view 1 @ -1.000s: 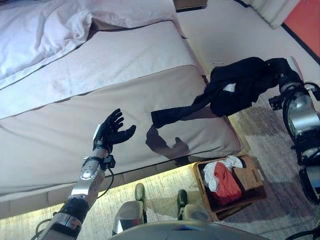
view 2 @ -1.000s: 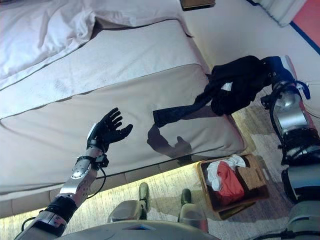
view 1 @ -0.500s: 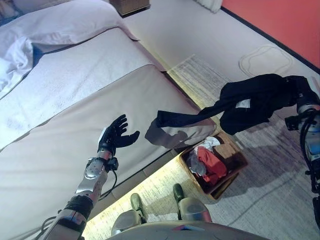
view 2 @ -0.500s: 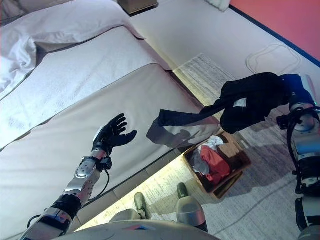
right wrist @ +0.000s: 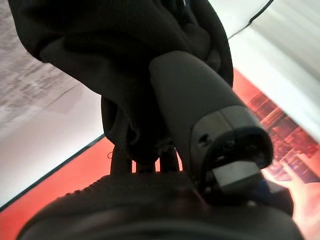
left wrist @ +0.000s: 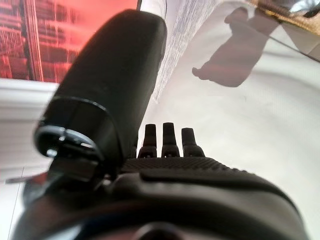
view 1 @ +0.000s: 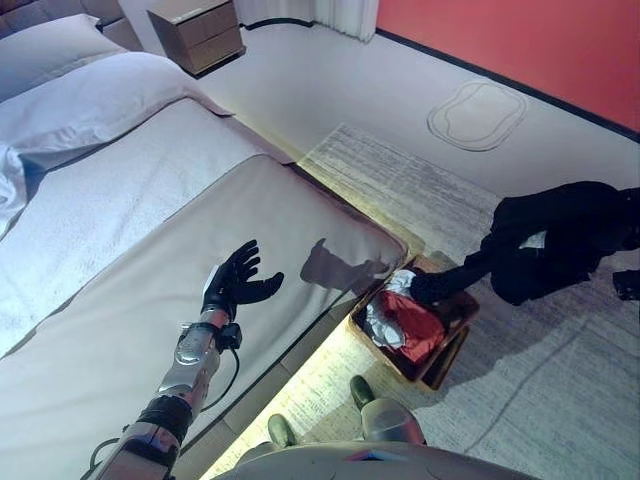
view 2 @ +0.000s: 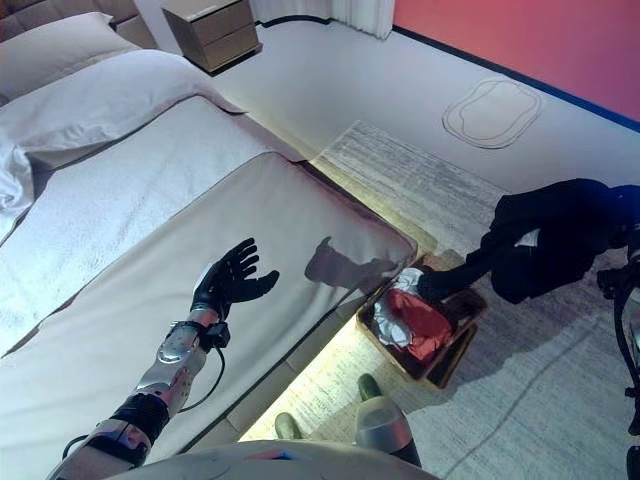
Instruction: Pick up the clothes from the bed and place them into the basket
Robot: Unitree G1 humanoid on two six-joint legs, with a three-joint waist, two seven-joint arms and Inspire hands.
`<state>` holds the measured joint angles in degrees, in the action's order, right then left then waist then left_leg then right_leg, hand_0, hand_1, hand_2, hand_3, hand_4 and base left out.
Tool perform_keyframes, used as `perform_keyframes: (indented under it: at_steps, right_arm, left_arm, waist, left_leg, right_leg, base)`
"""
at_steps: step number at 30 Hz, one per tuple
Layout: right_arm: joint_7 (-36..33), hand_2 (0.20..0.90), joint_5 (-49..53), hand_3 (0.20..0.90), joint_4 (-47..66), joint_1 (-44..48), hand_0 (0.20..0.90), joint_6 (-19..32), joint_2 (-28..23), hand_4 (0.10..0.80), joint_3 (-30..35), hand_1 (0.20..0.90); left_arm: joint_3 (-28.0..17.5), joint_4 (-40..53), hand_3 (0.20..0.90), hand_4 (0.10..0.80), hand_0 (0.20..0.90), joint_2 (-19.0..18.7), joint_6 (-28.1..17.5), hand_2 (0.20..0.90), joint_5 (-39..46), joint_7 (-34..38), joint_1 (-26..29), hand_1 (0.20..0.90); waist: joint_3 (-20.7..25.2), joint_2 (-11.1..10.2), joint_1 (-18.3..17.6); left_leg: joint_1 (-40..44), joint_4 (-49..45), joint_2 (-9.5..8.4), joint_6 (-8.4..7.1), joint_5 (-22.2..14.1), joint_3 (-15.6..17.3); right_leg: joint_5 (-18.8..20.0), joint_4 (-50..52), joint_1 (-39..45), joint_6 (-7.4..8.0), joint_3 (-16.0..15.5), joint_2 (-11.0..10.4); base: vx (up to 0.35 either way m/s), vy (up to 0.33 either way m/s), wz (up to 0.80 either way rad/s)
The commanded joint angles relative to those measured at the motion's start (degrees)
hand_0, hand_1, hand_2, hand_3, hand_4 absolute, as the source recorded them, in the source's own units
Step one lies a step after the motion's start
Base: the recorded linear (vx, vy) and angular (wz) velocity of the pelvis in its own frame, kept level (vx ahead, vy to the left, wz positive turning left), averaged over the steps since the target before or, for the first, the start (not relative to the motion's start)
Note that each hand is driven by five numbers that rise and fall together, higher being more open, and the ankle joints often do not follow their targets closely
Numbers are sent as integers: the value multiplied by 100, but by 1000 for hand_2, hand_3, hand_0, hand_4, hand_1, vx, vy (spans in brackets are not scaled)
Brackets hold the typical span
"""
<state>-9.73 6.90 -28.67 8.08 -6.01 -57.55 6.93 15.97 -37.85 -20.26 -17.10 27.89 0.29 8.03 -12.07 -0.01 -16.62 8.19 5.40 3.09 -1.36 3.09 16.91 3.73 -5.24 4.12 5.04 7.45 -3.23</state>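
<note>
My right hand [right wrist: 199, 120] is shut on a black garment [view 1: 562, 238] and holds it in the air over the rug, to the right of the basket. One black sleeve [view 1: 452, 280] hangs down and reaches the basket's far corner. The brown basket [view 1: 447, 360] stands on the floor by the bed's corner, with red cloth [view 1: 410, 328] and white cloth [view 1: 383, 320] in it. My left hand [view 1: 236, 282] is open, palm facing right, a little above the beige bed cover [view 1: 120, 330]; it also shows in the left wrist view [left wrist: 165, 140].
White pillows [view 1: 90, 95] and a quilt lie at the bed's head. A wooden nightstand [view 1: 196, 28] stands behind them. A grey rug [view 1: 400, 180] runs along the bed, with an oval mat [view 1: 478, 114] beyond it by a red wall [view 1: 520, 35].
The camera has turned to the right. My right hand has carried the black garment from over the bed's corner to beside the basket, and its sleeve now hangs into the basket. My left hand has moved too.
</note>
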Motion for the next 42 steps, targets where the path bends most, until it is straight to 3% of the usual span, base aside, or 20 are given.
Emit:
perform_keyframes:
  at_steps: [1,11,21,29,42]
  right_arm:
    - [-100,300,152,200,48,605,300,777,-542,100,534,300]
    - [929,300,373,200,-613,1690,300,711,271,100,-898,300]
    - [865,300,262,200,-1437,2276,300,507,1069,100,-1607,300]
    - [774,300,75,200,-2200,1799,300,656,1455,100,-1497,300]
    - [436,300,29,200,-2995,1404,300,759,1619,100,-1178,300]
  left_arm:
    - [70,-131,900,800,900,-155,-457,900,-137,-29,425,900]
    - [189,-211,900,800,900,0,-433,900,-148,-176,611,900]
    - [370,-396,900,800,900,165,-516,900,-167,-113,812,900]
    - [262,-281,900,800,900,103,-568,900,-70,-114,748,900]
    - [324,-187,900,800,900,-3,-615,900,23,-259,600,900]
  waist:
    - [693,-276,281]
    - [668,-216,414]
    - [529,-170,666]
    - [470,-148,805]
    - [431,-123,864]
  left_leg:
    - [174,-197,20,111,-945,-91]
    - [198,-367,6,102,-1041,10]
    - [96,-361,-42,109,-1020,-161]
    - [102,-291,-50,126,-971,-273]
    - [140,-271,-13,126,-961,-283]
  right_leg:
    - [-201,404,-357,59,-104,199]
    - [-132,365,-385,61,-222,126]
    - [-93,353,-443,89,-406,21]
    - [-97,325,-400,90,-526,-17]
    - [-88,299,-356,101,-562,-16]
  base:
    - [0,0,0]
    - [-7,2,-6]
    - [-3,-11,5]
    - [7,-14,8]
    - [11,-15,3]
